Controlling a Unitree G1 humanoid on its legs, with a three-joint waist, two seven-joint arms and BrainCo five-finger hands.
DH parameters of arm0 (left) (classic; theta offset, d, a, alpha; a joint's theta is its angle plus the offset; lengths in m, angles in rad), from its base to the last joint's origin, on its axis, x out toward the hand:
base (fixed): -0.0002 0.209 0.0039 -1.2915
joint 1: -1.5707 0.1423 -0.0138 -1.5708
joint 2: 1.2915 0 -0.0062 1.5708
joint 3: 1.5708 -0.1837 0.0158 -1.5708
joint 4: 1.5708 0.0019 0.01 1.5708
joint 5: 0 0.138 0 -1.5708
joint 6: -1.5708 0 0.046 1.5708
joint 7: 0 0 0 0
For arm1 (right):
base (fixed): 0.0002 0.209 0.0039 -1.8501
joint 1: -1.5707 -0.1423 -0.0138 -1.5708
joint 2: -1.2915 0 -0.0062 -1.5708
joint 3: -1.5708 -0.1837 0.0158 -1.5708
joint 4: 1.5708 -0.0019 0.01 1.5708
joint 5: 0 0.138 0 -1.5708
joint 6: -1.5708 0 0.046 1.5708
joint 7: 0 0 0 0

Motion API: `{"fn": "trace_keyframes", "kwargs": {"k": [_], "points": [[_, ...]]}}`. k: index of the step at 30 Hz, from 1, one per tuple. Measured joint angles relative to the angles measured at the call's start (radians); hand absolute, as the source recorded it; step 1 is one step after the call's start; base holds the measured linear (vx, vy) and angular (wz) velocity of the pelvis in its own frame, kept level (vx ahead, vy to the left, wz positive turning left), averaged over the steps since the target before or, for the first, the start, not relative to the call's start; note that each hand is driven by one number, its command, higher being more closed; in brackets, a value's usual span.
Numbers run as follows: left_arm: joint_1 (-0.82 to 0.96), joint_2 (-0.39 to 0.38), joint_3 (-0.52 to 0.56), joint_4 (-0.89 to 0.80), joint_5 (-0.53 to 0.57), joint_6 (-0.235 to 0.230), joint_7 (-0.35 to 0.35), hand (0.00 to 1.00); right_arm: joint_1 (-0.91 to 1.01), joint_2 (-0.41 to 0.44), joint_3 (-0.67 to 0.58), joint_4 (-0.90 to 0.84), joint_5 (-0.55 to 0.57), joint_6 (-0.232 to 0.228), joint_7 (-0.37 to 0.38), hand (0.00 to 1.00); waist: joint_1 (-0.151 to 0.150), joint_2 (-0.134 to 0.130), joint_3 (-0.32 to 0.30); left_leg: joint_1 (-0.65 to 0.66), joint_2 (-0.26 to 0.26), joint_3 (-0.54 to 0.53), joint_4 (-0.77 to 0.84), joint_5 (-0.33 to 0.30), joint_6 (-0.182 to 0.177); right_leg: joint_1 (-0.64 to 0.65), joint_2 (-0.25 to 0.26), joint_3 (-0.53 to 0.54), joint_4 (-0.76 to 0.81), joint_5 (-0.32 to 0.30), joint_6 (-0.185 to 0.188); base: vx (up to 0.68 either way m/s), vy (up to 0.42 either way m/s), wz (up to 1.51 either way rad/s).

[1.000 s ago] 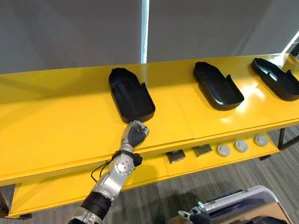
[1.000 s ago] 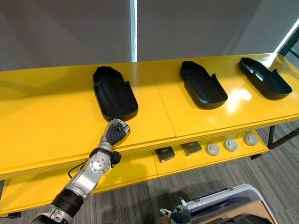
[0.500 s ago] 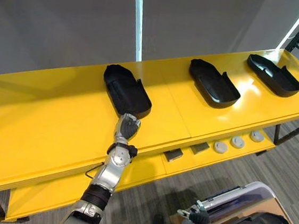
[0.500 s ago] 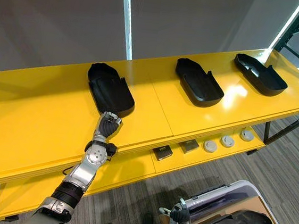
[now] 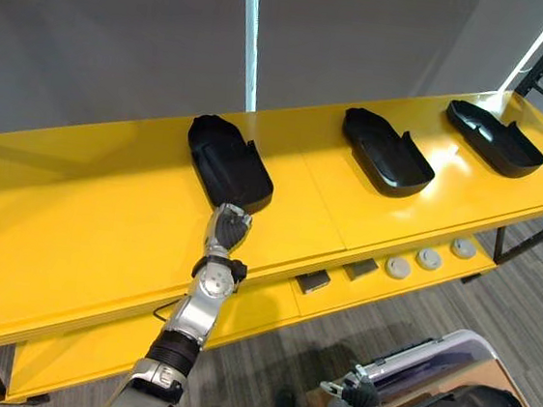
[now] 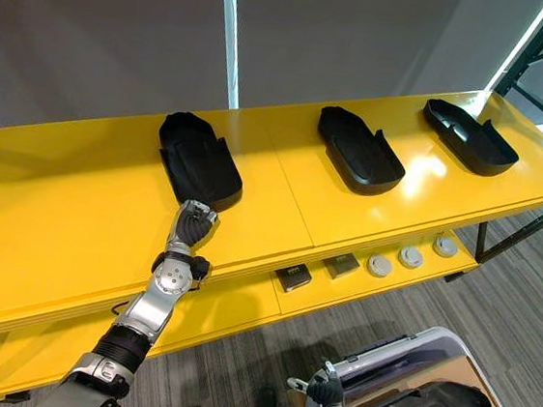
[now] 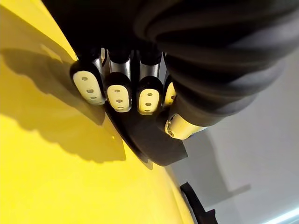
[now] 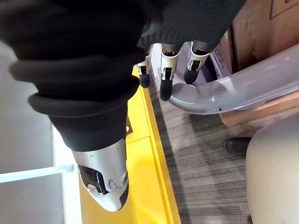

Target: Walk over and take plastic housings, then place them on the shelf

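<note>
The leftmost black moulded plastic housing (image 5: 227,160) is laid flat on the glossy yellow shelf top (image 5: 76,212). Its near end is pushed by the L hand (image 5: 229,226), fingers curled in an empty fist, prob. to move it further back. The R hand (image 8: 165,79) is hung low, fingers relaxed, nothing held.

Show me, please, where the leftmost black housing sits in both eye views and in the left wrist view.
Left eye view: the leftmost housing lies left of centre on the yellow table, just beyond the left hand.
Right eye view: the housing lies slightly further left.
Left wrist view: the housing is the dark shape just past the hand.
Shared landmark: the left hand at its near end.
</note>
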Motion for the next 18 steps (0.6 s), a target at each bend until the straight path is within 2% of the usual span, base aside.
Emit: {"fn": "trace_keyframes", "kwargs": {"k": [2, 6, 7, 11, 13, 14, 18], "points": [[0.004, 0.0, -0.001, -0.023, -0.002, 0.0, 0.0, 1.0, -0.001, 0.001, 0.0, 0.0, 0.001, 0.005, 0.0, 0.0, 0.0, -0.001, 0.001, 0.003, 0.0, -0.007, 0.0, 0.0, 0.0, 0.006, -0.001, -0.006, 0.001, 0.0, 0.0, 0.0, 0.0, 0.11], [0.059, 0.006, -0.002, -0.231, -0.02, -0.015, 0.0, 1.0, -0.002, 0.0, 0.0, 0.002, 0.003, 0.012, -0.001, 0.0, 0.005, -0.002, 0.0, 0.005, -0.002, -0.022, 0.0, 0.001, 0.001, 0.014, -0.004, -0.02, 0.003, 0.0, 0.0, -0.02, 0.008, 0.11], [0.087, 0.022, 0.0, -0.334, -0.022, -0.046, 0.0, 1.0, -0.003, 0.0, 0.0, 0.005, 0.004, 0.012, -0.001, 0.0, 0.006, -0.002, 0.0, 0.007, -0.004, -0.035, 0.0, 0.001, 0.001, 0.019, -0.005, -0.028, 0.003, -0.001, 0.001, -0.03, 0.012, 0.13], [0.144, 0.031, 0.046, -0.551, -0.058, -0.098, 0.002, 1.0, -0.007, -0.01, -0.001, 0.03, 0.008, 0.01, -0.002, 0.0, 0.031, -0.003, -0.001, 0.008, -0.005, -0.053, 0.0, 0.001, 0.002, 0.028, -0.008, -0.034, 0.003, -0.002, 0.001, -0.04, 0.012, 0.13], [0.204, 0.031, 0.154, -0.673, -0.09, -0.135, 0.025, 1.0, -0.012, -0.021, -0.002, 0.041, 0.009, 0.012, -0.001, 0.0, 0.037, -0.002, -0.001, 0.006, -0.008, -0.072, 0.01, 0.001, 0.002, 0.038, -0.011, -0.049, 0.004, -0.002, 0.0, -0.05, 0.011, 0.21], [0.219, 0.031, 0.184, -0.698, -0.103, -0.139, 0.034, 1.0, -0.012, -0.024, -0.004, 0.044, 0.009, 0.013, -0.001, 0.0, 0.04, -0.001, 0.0, 0.006, -0.009, -0.078, 0.011, 0.001, 0.002, 0.043, -0.013, -0.058, 0.004, -0.004, 0.0, -0.06, 0.007, 0.28], [0.329, 0.013, 0.396, -0.807, -0.233, -0.207, 0.081, 1.0, -0.002, -0.057, -0.012, 0.081, 0.009, 0.019, -0.001, 0.0, 0.083, -0.001, -0.001, 0.006, -0.014, -0.133, 0.011, -0.001, 0.0, 0.074, -0.02, -0.105, 0.004, -0.019, 0.003, -0.06, 0.001, 0.47]]}}
